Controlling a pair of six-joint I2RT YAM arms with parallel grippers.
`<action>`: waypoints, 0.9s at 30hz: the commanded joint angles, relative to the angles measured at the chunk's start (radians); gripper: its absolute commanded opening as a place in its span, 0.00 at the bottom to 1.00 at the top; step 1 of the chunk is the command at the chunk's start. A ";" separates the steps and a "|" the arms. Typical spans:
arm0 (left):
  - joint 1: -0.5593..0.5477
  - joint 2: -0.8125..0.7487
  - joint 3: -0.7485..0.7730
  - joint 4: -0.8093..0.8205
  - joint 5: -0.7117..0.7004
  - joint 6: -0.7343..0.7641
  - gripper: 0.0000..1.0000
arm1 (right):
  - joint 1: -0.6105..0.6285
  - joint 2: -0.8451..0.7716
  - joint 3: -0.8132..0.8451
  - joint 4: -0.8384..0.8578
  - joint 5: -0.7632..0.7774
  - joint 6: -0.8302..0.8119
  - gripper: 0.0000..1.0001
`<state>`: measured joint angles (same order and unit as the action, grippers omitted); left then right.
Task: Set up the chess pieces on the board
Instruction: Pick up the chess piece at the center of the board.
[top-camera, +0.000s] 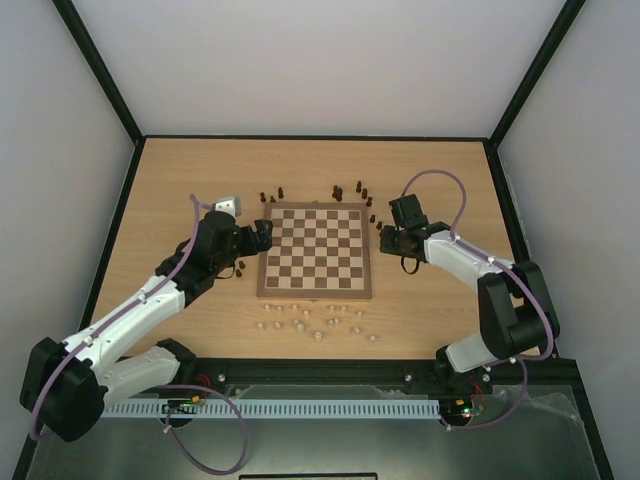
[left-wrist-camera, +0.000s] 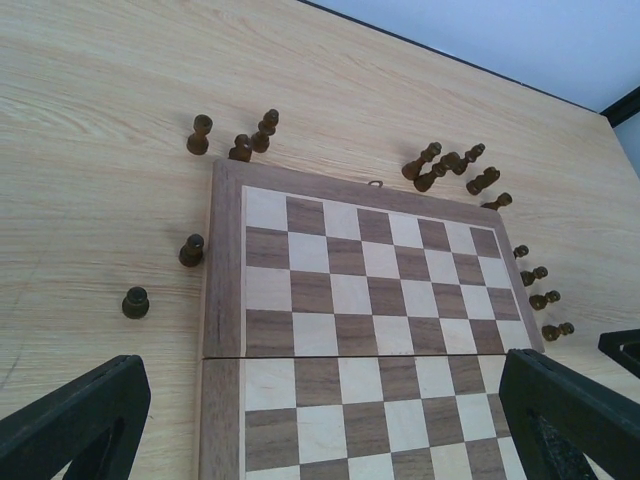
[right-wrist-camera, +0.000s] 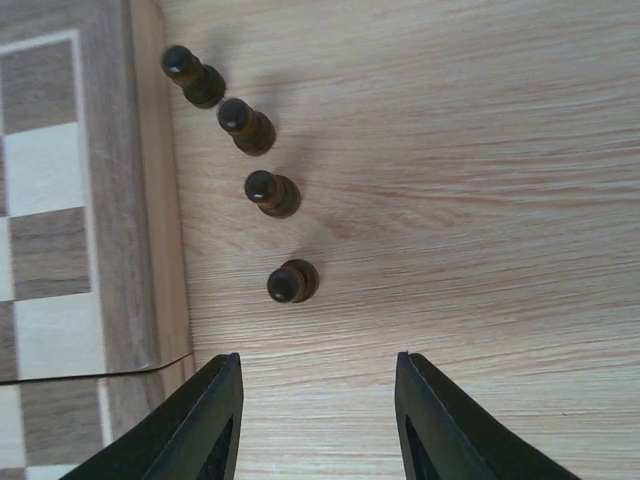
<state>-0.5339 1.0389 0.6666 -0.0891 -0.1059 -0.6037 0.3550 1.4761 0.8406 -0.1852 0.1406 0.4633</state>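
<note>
While chess pieces (right-wrist-camera: 272, 193) stand beside the board (top-camera: 315, 250), left jaws wide apart, right jaws apart

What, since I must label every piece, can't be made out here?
Top view: the chess pieces and pale pieces are too small to tell types.
Left wrist view: the board's near rows are cut off by the bottom edge and the left end effector's fingers.
Right wrist view: most of the board lies beyond the left edge.
</note>
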 joint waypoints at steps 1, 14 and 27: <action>-0.004 -0.018 -0.010 -0.004 -0.031 0.021 0.99 | 0.004 0.076 0.029 -0.003 0.027 0.001 0.42; -0.005 -0.008 -0.008 -0.002 -0.051 0.038 0.99 | 0.013 0.178 0.115 -0.001 0.040 -0.001 0.39; -0.004 -0.002 -0.012 0.011 -0.053 0.041 0.99 | 0.027 0.233 0.144 -0.002 0.073 -0.002 0.29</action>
<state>-0.5339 1.0344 0.6662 -0.0887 -0.1406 -0.5770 0.3725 1.6840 0.9562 -0.1699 0.1864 0.4625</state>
